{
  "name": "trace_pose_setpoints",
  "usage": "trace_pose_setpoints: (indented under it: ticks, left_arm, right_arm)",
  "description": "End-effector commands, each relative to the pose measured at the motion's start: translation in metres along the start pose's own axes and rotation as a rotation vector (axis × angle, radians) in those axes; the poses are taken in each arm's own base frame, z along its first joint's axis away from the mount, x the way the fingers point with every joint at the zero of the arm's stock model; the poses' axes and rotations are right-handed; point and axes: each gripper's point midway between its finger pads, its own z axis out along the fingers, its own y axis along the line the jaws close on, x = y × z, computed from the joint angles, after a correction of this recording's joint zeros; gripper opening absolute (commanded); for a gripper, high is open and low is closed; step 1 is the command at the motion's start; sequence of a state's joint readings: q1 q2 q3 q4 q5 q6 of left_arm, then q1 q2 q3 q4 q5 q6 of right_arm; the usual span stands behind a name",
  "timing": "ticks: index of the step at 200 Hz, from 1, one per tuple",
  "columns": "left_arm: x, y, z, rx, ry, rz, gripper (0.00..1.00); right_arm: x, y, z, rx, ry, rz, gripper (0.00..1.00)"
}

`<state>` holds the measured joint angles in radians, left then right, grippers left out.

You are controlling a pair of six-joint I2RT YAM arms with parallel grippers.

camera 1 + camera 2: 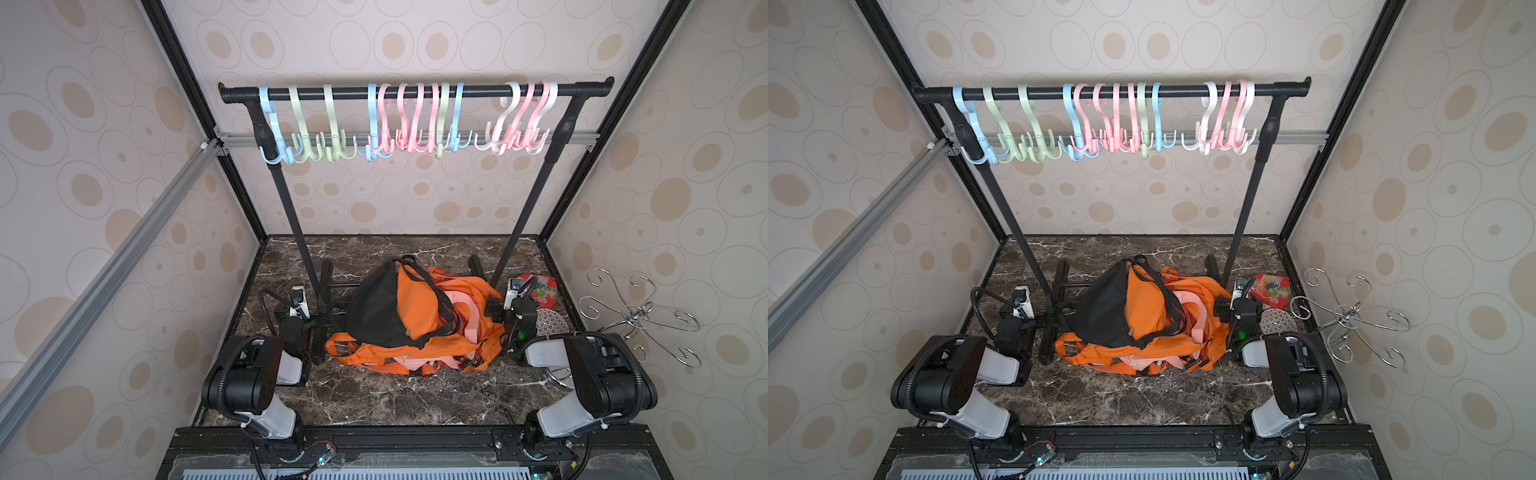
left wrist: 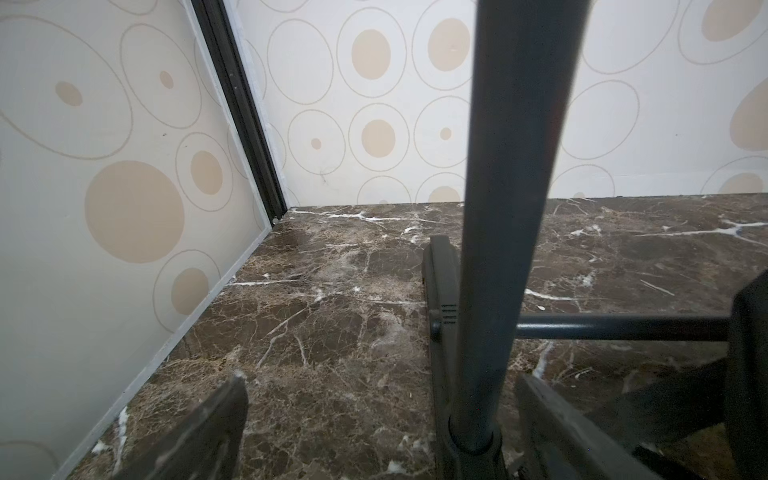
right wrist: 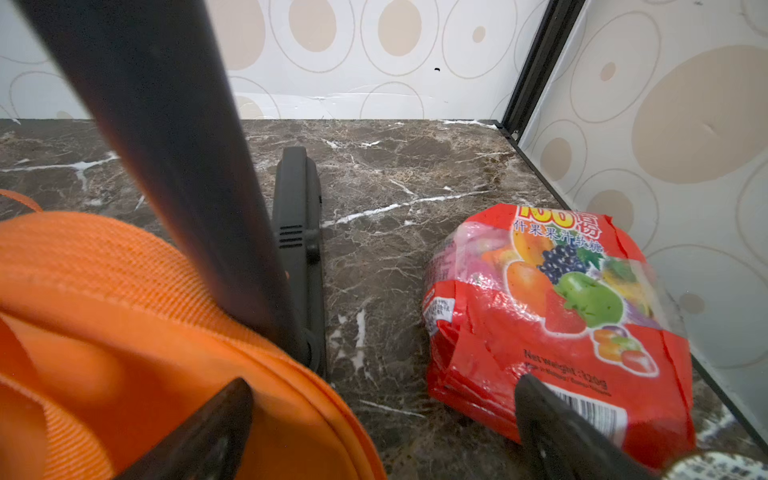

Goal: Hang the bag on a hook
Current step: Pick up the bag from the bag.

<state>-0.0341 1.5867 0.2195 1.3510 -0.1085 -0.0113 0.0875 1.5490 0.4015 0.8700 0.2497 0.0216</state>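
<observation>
An orange-and-black bag [image 1: 415, 307] lies heaped on the tabletop [image 1: 395, 399] between the uprights of the rack [image 1: 482, 88], beneath its pastel hooks [image 1: 372, 112], straps lost in tangled orange fabric. The left end effector [image 2: 382, 380] and right end effector [image 3: 384, 382], half out of frame, sit spread wide by the rack feet.

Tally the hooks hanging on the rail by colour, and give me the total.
Blue hooks: 3
Green hooks: 3
Pink hooks: 6
White hooks: 2
Total: 14 on the rail. The pink ones bunch and overlap, so that count is a best reading.
</observation>
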Motion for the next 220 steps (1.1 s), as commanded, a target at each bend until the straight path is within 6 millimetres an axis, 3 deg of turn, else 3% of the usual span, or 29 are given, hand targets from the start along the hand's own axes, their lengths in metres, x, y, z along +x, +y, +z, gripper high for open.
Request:
trace_pose_setpoints:
  ticks: [1, 180, 204, 220]
  left_arm:
    - [-0.006, -0.003, 0.001, 0.018, -0.020, 0.005, 1.00]
    - [-0.007, 0.004, 0.001, -0.018, -0.019, -0.012, 1.00]
    - [-0.029, 0.016, -0.010, -0.113, -0.040, -0.008, 1.00]
    - [-0.065, 0.015, -0.020, -0.168, -0.068, -0.020, 1.00]
  right_arm:
    - [0.005, -0.008, 0.000, 0.023, 0.027, -0.001, 1.00]
    - [0.004, -0.008, -0.001, 0.023, 0.020, -0.003, 1.00]
    - [-0.040, -0.001, -0.035, 0.062, -0.083, -0.065, 0.99]
    - [-0.063, 0.010, -0.063, -0.037, -0.034, 0.034, 0.99]
